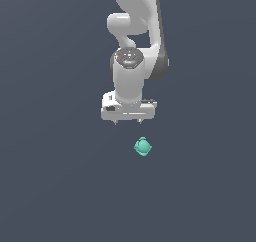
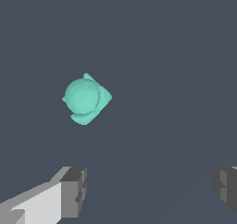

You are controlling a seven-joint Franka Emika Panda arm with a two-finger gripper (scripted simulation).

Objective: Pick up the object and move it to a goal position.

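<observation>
The ball lies alone on the flat grey surface, nearest the exterior camera; no edge or corner of that surface shows in either view, so it can't be placed against one. It sits just in front of the gripper, apart from it and untouched.

The main risk, as I judge it, is a bad descent. In the wrist view the ball is off to one side, nearer one finger, not centred between the fingertips. Coming straight down from here, a fingertip could land on the lumpy, roundish ball and nudge it rolling away, or pinch it off-centre so it squirts out.

The gripper is released, its jaws spread wide with nothing between them. Behind it, the arm stands tall, wrist pointing straight down, hovering above the surface.
</observation>
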